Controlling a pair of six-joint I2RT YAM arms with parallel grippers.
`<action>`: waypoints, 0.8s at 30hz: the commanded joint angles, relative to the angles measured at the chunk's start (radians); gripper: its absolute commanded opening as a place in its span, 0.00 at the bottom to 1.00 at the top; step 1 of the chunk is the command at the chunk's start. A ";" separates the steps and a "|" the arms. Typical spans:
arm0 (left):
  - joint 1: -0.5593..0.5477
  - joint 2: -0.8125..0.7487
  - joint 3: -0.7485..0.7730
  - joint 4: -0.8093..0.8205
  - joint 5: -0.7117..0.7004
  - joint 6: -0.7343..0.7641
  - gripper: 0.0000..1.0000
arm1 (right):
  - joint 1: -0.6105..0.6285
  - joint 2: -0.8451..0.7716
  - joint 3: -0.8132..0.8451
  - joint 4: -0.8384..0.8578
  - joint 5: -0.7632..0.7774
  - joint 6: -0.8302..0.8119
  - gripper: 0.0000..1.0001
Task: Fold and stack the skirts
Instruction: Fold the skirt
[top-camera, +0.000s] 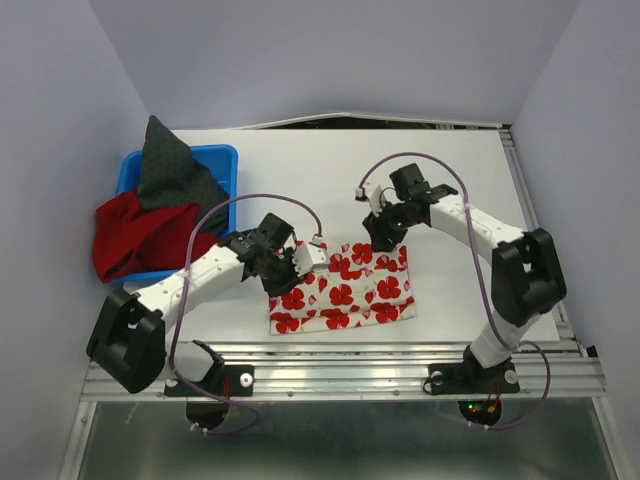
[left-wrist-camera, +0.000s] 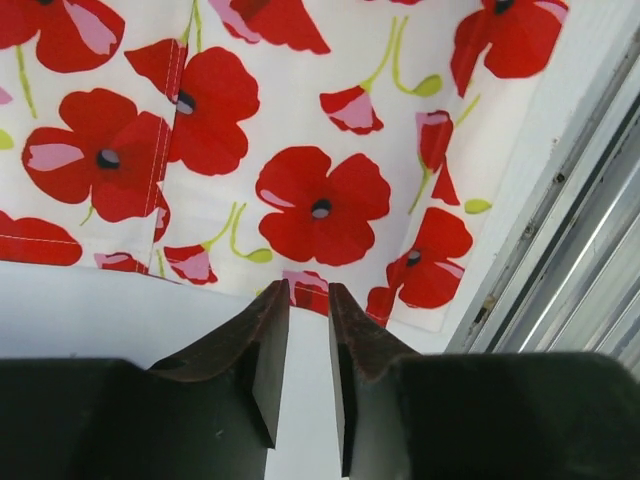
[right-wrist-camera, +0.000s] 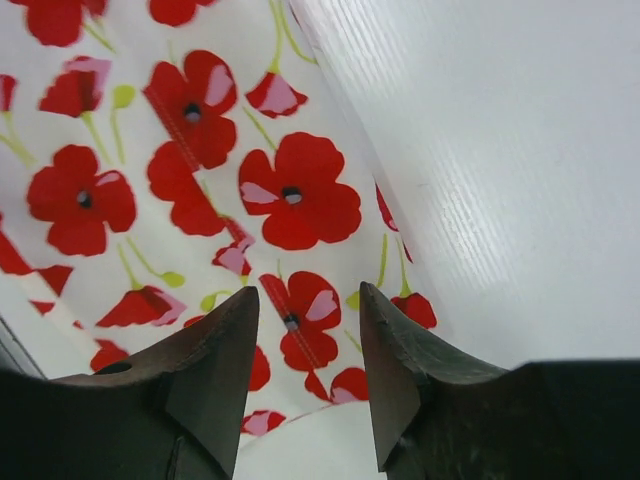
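The white skirt with red flower print (top-camera: 345, 290) lies folded flat as a rectangle near the table's front edge. It partly fills the left wrist view (left-wrist-camera: 300, 150) and the right wrist view (right-wrist-camera: 180, 190). My left gripper (top-camera: 293, 268) hovers at its left edge, jaws a narrow gap apart and empty (left-wrist-camera: 308, 295). My right gripper (top-camera: 383, 240) hovers over its far right corner, open and empty (right-wrist-camera: 308, 300). The deep-red skirt (top-camera: 135, 235) and the dark grey skirt (top-camera: 170, 170) lie heaped in the blue bin (top-camera: 222, 160).
The bin stands at the table's left side. A metal rail (top-camera: 340, 365) runs along the front edge, also seen in the left wrist view (left-wrist-camera: 570, 250). White tabletop (top-camera: 440, 180) lies behind and right of the flowered skirt.
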 joint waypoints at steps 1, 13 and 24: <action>0.004 0.078 0.050 0.077 -0.038 -0.082 0.31 | 0.005 0.117 0.011 0.114 0.090 0.059 0.55; 0.030 0.132 0.091 0.111 -0.032 -0.106 0.30 | 0.005 0.254 -0.022 0.209 0.185 -0.008 0.40; 0.184 0.178 0.184 0.121 0.074 -0.172 0.30 | -0.213 0.152 -0.178 0.209 0.375 0.085 0.01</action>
